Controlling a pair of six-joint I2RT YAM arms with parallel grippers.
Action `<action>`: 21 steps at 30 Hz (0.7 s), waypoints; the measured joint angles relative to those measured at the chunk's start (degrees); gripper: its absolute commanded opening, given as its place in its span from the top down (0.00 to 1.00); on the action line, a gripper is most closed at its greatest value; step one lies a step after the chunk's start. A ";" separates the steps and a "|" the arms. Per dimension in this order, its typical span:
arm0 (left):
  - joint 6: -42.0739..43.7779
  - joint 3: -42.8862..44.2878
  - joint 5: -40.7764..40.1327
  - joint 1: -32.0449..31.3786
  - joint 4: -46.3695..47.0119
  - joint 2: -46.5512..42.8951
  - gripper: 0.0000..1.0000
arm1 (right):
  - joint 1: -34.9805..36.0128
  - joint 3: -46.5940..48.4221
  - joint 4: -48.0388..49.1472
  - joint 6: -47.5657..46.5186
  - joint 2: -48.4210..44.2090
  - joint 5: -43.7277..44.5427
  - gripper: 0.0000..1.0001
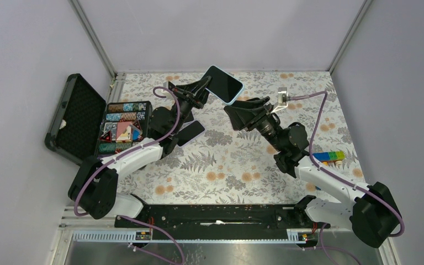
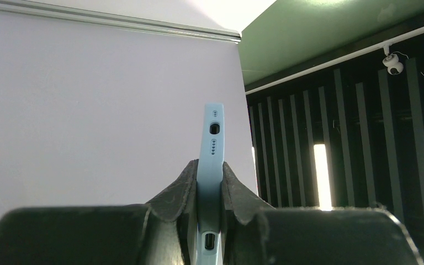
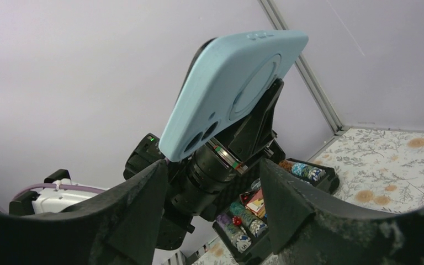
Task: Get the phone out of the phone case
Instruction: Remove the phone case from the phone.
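Floral-print tablecloth (image 1: 226,165), lilac-grey walls on three sides.

Both arms are bolted at the near edge and reach toward the far middle.

- Right arm (image 1: 331,179): angles in from the right, elbow beside a row of coloured plastic blocks (image 1: 331,156).
- Right gripper (image 1: 242,115): points up-left at the phone. Black fingers (image 3: 143,204) are spread wide and hold nothing. The case sits above and beyond them, no visible contact.
- Left arm (image 1: 132,157): rises past an open black hard case of poker chips (image 1: 77,118) and over a dark flat slab (image 1: 191,132) lying on the cloth. Can't tell what the slab is.
- Left gripper (image 1: 203,87): lifted off the table near the far wall. Padded fingers (image 2: 183,187) are clamped on the edge of the light blue silicone phone case (image 3: 232,83), port end sticking out past the tips.
- Black-screened phone (image 1: 224,84): seated in that case, blue rim all round, held tilted in the air just left of the right gripper.
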 measured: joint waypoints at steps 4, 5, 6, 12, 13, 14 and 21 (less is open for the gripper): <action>0.02 0.00 0.00 0.00 -0.02 0.11 1.00 | 0.00 0.42 0.00 -0.09 0.00 0.02 0.28; 0.00 0.00 0.00 0.00 -0.02 0.11 1.00 | 0.00 0.59 0.00 -0.13 0.00 -0.02 0.25; 0.02 0.00 0.00 0.00 -0.02 0.11 1.00 | 0.00 0.81 0.02 -0.13 0.02 -0.24 0.22; 0.00 0.00 0.00 0.00 -0.02 0.17 1.00 | 0.00 1.14 1.55 -0.33 0.07 -1.51 0.20; 0.00 0.00 0.00 0.00 -0.04 0.17 1.00 | 0.00 1.14 1.60 -0.33 0.07 -1.49 0.23; 0.00 0.00 0.00 0.00 -0.04 0.22 1.00 | 0.00 1.14 1.53 -0.42 0.07 -1.46 0.27; 0.02 0.00 0.72 -0.26 -0.04 0.50 1.00 | 0.00 3.93 -2.62 -0.59 0.04 0.09 0.64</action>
